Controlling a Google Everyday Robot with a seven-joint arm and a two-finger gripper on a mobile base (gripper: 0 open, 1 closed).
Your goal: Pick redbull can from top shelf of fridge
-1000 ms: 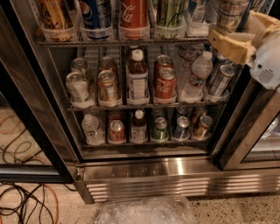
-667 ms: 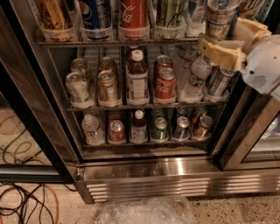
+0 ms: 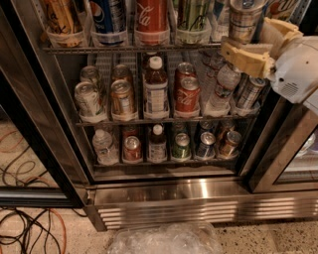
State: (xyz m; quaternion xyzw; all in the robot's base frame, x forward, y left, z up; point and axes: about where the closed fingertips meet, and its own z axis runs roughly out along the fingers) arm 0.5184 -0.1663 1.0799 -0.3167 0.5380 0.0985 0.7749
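While the lift-out is in hand, entries read as follows.

Item 1, gripper (image 3: 244,35): at 1 o'clock in the view, on a white wrist entering from 3 o'clock. Its beige fingers (image 3: 246,55) stand either side of item 2, one across the near lower side and one behind it. They read as clamped on it.

Item 2, redbull can (image 3: 244,17): slim, silver-topped, upright, at 1 o'clock, at the 3 o'clock end of the top shelf (image 3: 129,48) of the fridge (image 3: 174,191). The near finger hides its base, so it cannot be told whether the base has left the holder.

Neighbours: green-and-white can (image 3: 193,15), near at the can's 9 o'clock. Coca-Cola can (image 3: 151,15) at 12 o'clock of the view. Pepsi can (image 3: 107,15) at 11 o'clock. Water bottle (image 3: 223,84) at the gripper's 6 o'clock, on the rack below. Door frame (image 3: 276,149) at 4 o'clock.

Handling note (judgement): hold the grip firm and the can upright. Raise it until the base clears the holder's lip and the front rail, then draw it straight out toward the camera. Avoid further drift toward 9 o'clock, where the green-and-white can stands. A slim, smooth can may tilt or slip if it is pulled before it is clear.

Change record: against a second ago, gripper and can have moved together toward 9 o'clock. Most of that shift was made by 0.7 s ago, with a little more since. The can sits between the fingers as before. Stock on the lower racks is unchanged.
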